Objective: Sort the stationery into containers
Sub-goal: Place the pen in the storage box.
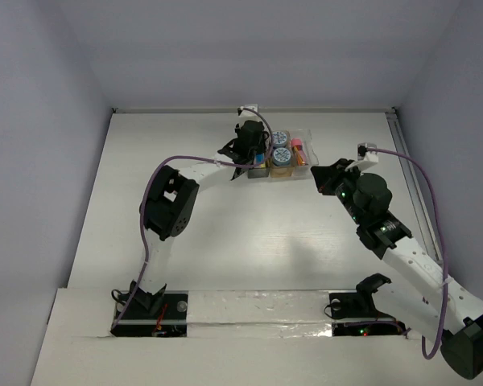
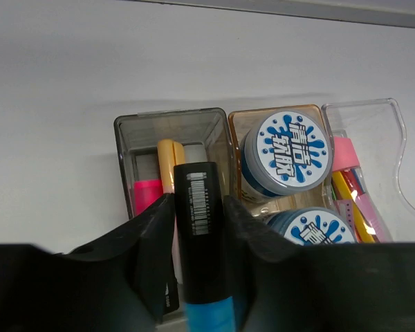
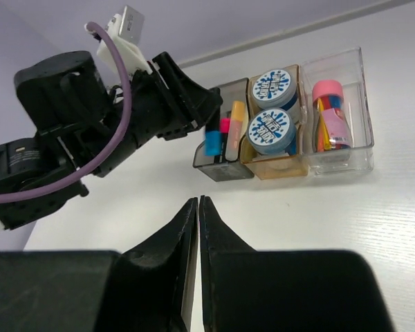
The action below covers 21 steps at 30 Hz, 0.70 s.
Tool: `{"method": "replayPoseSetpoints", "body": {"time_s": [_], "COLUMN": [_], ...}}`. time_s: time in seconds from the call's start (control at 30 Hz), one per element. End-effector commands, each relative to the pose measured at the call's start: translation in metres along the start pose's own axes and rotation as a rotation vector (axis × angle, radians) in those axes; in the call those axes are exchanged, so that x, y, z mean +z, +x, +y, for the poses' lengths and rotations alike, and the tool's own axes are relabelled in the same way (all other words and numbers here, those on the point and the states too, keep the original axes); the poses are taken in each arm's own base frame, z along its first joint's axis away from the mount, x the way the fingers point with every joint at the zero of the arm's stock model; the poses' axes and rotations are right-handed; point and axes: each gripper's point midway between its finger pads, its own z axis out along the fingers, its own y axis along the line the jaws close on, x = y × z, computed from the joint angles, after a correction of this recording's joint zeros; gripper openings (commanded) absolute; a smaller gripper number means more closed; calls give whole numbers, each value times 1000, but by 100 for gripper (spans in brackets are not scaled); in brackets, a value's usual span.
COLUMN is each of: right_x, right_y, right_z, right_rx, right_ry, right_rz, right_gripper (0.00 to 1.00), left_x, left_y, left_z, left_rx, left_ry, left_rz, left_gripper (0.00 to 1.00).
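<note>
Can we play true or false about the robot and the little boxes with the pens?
1. The left gripper is pinching a black-and-blue highlighter. True.
2. The two round blue-and-white discs sit in the clear plastic bin. False: both are in the amber-brown plastic bin in the middle.
3. The right gripper is holding a pen. False: its fingers are shut together with nothing between them.
4. The pink-capped tube is in the clear plastic bin. True.
</note>
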Motion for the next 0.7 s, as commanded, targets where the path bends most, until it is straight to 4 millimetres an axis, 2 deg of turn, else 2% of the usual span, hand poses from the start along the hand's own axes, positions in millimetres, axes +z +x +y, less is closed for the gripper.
{"method": "replayPoseSetpoints", "body": {"time_s": [0.0,0.03,0.07,0.1,0.13,0.17,0.33,0.4,0.43,0.47,0.5,0.53,0.57,0.6,0.63,0.67], "right_x": [-6,-6,-6,-6,-5,-5,-3,-8,-11,-13,-17,-25,-30,-35,-45,-50], "right_y": [5,5,8,8,10,9,8,1,0,-5,-10,-25,-26,-32,-47,-52], "right_z": [-6,-7,-9,-9,-10,-9,-8,-5,-5,-3,-2,4,1,2,8,7], "right_rx": [-36,-39,-40,-43,-45,-47,-56,-57,-57,-57,-64,-59,-64,-68,-63,-64], "right_ry": [17,20,24,24,25,25,24,19,22,21,20,3,20,17,1,7], "right_rz": [12,12,21,17,23,22,31,19,18,7,-6,-48,-47,-64,-108,-125], "right_gripper": [10,11,12,14,17,18,23,23,23,23,23,23,23,23,24,24], "left_x": [-1,-1,-4,-7,-17,-21,-56,-77,-100,-108,-121,-134,-159,-174,-188,-210], "left_y": [-42,-43,-45,-48,-63,-60,-99,-114,-133,-120,-127,-126,-121,-127,-124,-121], "left_z": [-15,-16,-17,-17,-20,-18,-23,-23,-30,-30,-30,-35,-32,-32,-35,-24], "left_rx": [-5,-3,-5,-10,-23,-23,-54,-75,-96,-92,-117,-127,-135,-153,-169,-184], "left_ry": [36,37,42,47,61,62,118,145,182,201,224,252,282,321,357,375], "left_rz": [-79,-78,-79,-86,-112,-111,-200,-239,-279,-259,-284,-293,-299,-332,-340,-355], "left_gripper": [32,38,50,55,60,64,70,69,69,69,69,70,70,70,72,75]}}
